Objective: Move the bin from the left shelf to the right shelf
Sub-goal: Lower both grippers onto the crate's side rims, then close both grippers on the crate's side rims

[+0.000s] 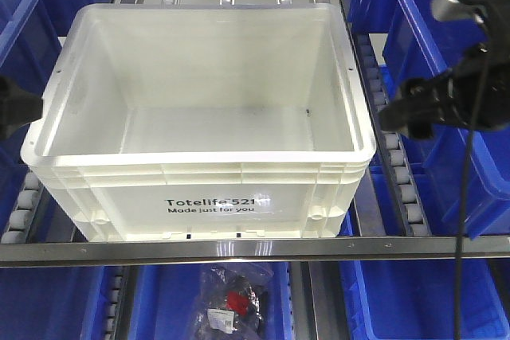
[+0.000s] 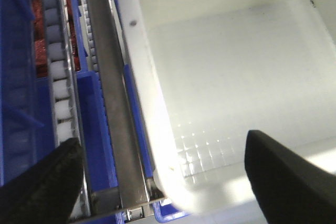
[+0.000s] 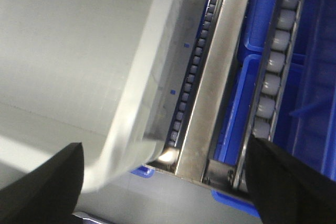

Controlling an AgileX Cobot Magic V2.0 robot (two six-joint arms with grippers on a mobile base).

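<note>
The white bin (image 1: 207,197), empty and printed "Totelife 521", sits on the roller shelf against the front rail. At the far left, my left gripper (image 1: 16,109) hovers by the bin's left rim. In the left wrist view it (image 2: 163,190) is open, with one finger (image 2: 42,184) over the rollers outside the wall and the other over the bin (image 2: 236,77) floor. By the right rim, my right gripper (image 1: 398,113) is also open. In the right wrist view it (image 3: 165,190) straddles the right wall of the bin (image 3: 63,51), gripping nothing.
Blue bins (image 1: 446,29) crowd the right side and another (image 1: 24,5) stands at the left. A steel front rail (image 1: 255,248) crosses below the white bin. Roller tracks (image 1: 398,173) flank it. A lower blue bin holds a bagged black-and-red item (image 1: 231,300).
</note>
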